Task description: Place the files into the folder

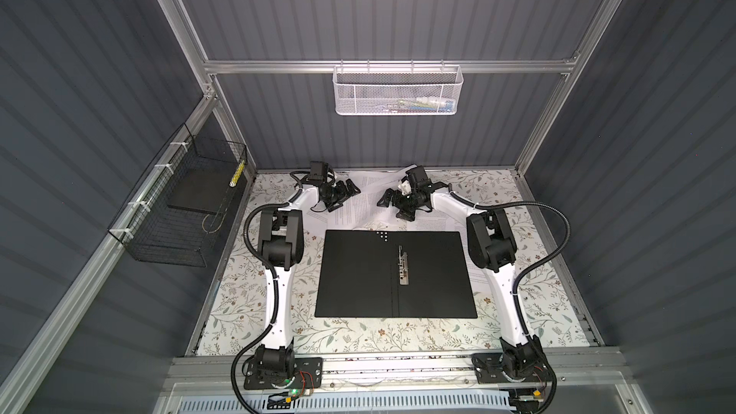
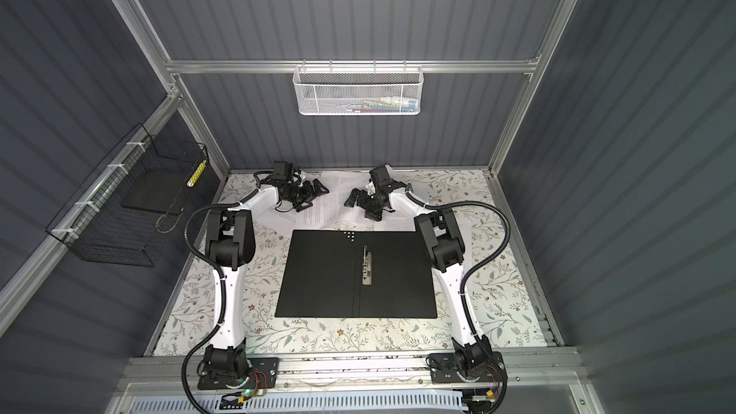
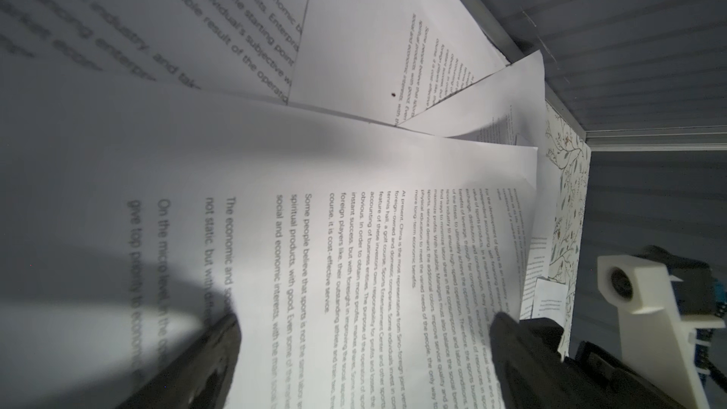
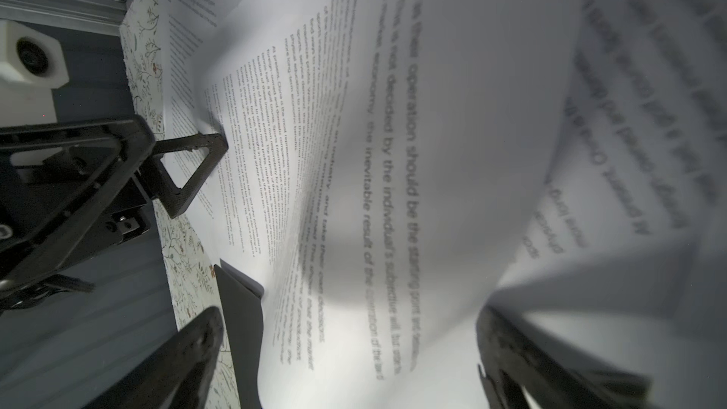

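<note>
The folder (image 1: 358,272) (image 2: 318,272) lies open and flat in the middle of the table, black inside up, its metal spine clip (image 1: 403,266) showing. The files (image 1: 368,201) (image 2: 334,201) are several printed white sheets spread and overlapping behind it, near the back wall. My left gripper (image 1: 350,195) (image 3: 364,344) is low over the sheets, jaws wide apart, with paper (image 3: 354,249) between the fingers. Facing it, my right gripper (image 1: 388,203) (image 4: 350,348) is open over a buckled sheet (image 4: 393,151). A folder corner (image 4: 240,308) shows beside one right finger.
A white mesh basket (image 1: 398,91) hangs on the back rail. A black wire basket (image 1: 179,209) hangs on the left wall. The floral table cover (image 1: 358,336) runs to the metal frame rail at the front. Both arms flank the folder.
</note>
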Action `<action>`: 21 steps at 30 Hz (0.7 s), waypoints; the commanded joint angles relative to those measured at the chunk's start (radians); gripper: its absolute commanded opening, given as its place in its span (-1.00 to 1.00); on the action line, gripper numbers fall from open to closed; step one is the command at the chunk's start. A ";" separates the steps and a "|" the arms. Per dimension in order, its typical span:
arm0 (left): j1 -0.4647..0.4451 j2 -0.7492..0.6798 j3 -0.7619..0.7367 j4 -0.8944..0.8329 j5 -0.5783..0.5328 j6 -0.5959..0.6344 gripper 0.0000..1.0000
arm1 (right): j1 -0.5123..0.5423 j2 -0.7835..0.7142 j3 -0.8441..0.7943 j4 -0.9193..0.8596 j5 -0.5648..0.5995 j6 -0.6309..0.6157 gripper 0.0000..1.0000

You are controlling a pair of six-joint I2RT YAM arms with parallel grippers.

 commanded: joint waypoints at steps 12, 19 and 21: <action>-0.016 0.158 -0.023 -0.206 -0.070 -0.074 0.99 | 0.004 -0.099 -0.148 0.347 -0.085 0.143 0.98; -0.004 0.194 0.019 -0.185 -0.064 -0.125 0.99 | 0.047 -0.121 -0.211 0.389 0.022 0.219 0.98; -0.002 0.206 0.037 -0.186 -0.059 -0.135 0.99 | 0.059 -0.110 -0.210 0.392 0.049 0.242 0.98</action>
